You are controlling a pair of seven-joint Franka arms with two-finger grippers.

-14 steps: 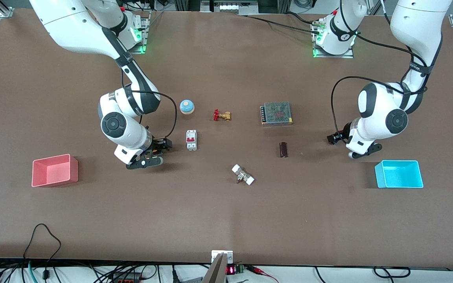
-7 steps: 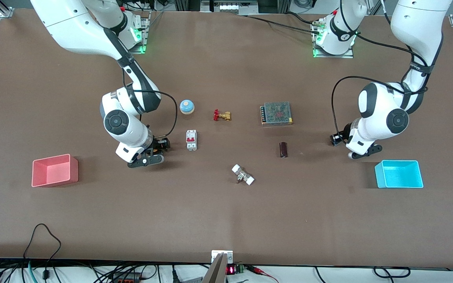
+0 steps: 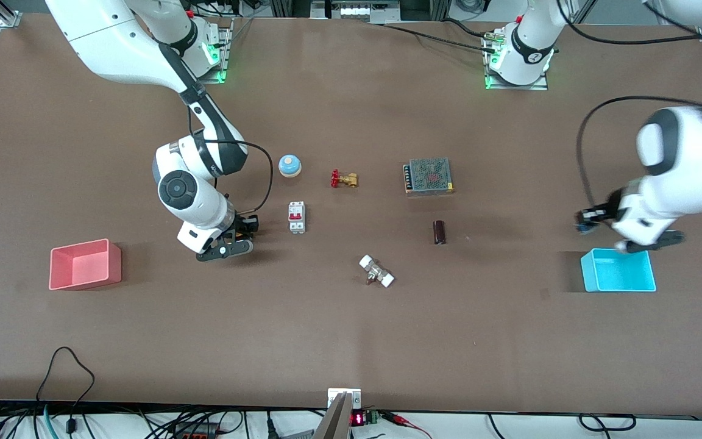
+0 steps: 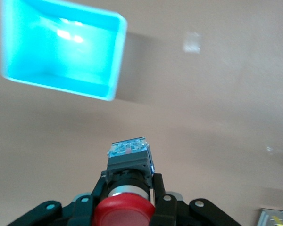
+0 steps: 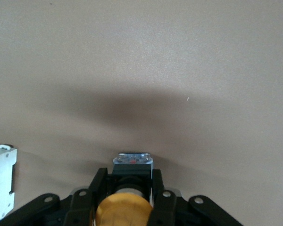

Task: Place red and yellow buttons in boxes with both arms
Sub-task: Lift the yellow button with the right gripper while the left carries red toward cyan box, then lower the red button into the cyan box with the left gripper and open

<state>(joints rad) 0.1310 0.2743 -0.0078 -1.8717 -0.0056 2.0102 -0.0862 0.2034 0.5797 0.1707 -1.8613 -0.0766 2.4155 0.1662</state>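
My left gripper (image 3: 595,217) is shut on the red button (image 4: 125,211) by its dark-blue body (image 3: 585,227). It hangs over the table beside the cyan box (image 3: 622,285), at the box's corner toward the table's middle. The left wrist view shows the cyan box (image 4: 111,56) open and empty. My right gripper (image 3: 246,225) is shut on the yellow button (image 5: 124,209), low over the table next to a white breaker (image 3: 297,216). The pink-red box (image 3: 86,281) stands empty toward the right arm's end of the table.
A blue-and-white bell (image 3: 289,165), a brass valve with a red handle (image 3: 343,179) and a mesh-topped power supply (image 3: 429,175) lie mid-table. A dark cylinder (image 3: 439,231) and a white-ended part (image 3: 376,272) lie nearer the camera.
My left arm has swung quickly toward its end of the table with the red button, to the cyan box. My right gripper has hardly moved, and has just closed on the yellow button.
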